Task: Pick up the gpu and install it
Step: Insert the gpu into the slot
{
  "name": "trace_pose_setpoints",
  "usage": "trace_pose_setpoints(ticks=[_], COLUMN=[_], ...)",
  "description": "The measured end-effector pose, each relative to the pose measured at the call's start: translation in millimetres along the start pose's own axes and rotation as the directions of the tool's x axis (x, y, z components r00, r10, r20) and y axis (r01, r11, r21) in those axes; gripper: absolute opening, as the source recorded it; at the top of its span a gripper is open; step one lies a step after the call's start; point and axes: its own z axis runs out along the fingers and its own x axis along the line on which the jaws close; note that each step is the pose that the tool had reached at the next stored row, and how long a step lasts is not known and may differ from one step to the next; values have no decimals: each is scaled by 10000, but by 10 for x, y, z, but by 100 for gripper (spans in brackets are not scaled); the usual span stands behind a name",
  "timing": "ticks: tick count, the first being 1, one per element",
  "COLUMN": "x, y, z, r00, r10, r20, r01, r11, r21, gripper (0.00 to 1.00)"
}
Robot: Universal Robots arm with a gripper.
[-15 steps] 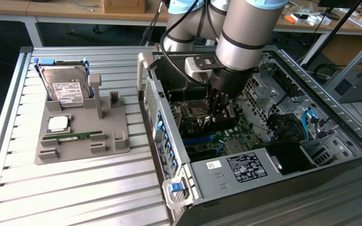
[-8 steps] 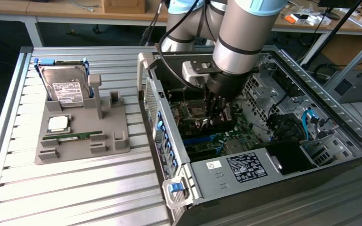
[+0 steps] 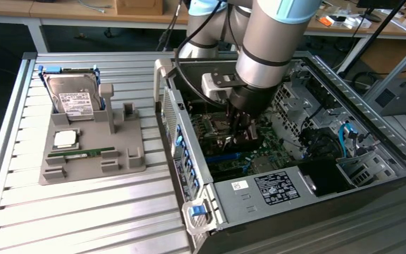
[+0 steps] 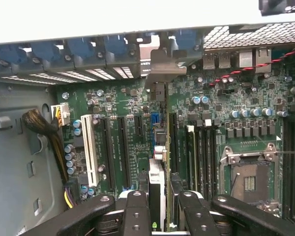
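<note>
The robot's black end effector gripped the gpu, a thin dark circuit card seen edge-on, inside an open grey computer case lying on a slatted aluminium worktop. The card stood on edge over the green motherboard, its long axis running along the expansion slots and its silvery metal bracket pointing toward the case's rear wall. A grey plastic parts tray holding a silver hard drive sat beside the case, on the exterior view's left. Wooden desks lined the room behind.
</note>
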Motion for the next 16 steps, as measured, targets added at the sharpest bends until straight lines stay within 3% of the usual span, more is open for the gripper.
trace_pose_setpoints(ticks=[3, 7, 16], x=[6, 8, 7], y=[17, 26, 72], z=[20, 38, 76], r00=[10000, 9999, 9999], r10=[-1, -8, -7], r20=[-23, -163, -161], r01=[1, 9, 7], r11=[10000, 10000, 10000], r21=[1, 11, 11], gripper=[27, 27, 27])
